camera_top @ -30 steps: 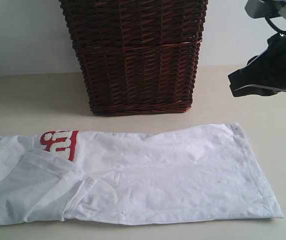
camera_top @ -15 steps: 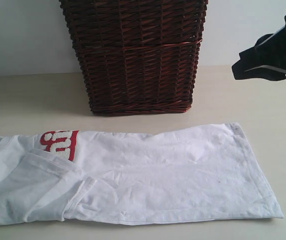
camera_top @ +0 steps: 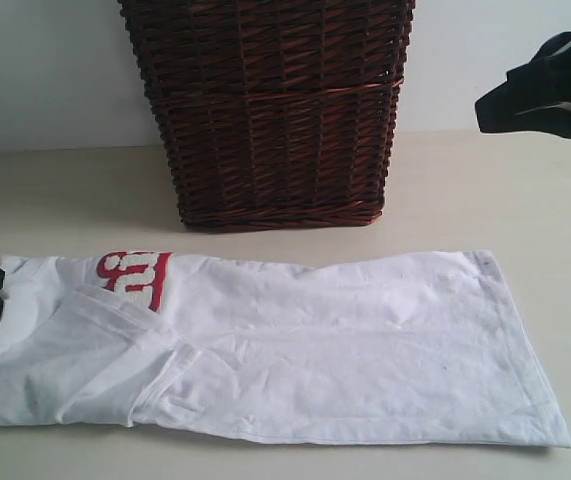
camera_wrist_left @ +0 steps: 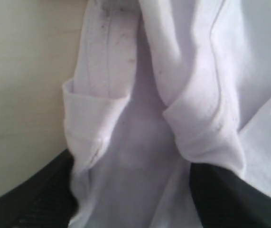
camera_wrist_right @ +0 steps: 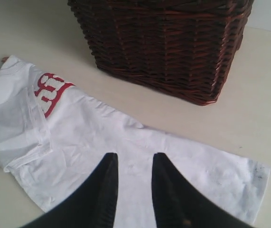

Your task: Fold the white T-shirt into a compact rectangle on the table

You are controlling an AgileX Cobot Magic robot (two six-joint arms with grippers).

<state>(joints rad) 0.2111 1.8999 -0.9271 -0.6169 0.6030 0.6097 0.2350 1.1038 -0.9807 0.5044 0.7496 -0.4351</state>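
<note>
The left end effector [camera_wrist_left: 130, 199] has its black fingers [camera_wrist_left: 225, 194] spread wide around bunched collar cloth of the white T-shirt [camera_top: 295, 350]. The right end effector [camera_wrist_right: 133, 185] hangs high, fingers slightly parted, holding nothing. The shirt lies in a long folded strip on the pale tabletop [camera_top: 65, 190], before a dark wicker basket [camera_top: 275, 110]; its contents are hidden.

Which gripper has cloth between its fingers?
The left gripper: shirt fabric is bunched between its fingers. The right gripper hangs above the shirt with nothing between its fingers.
</note>
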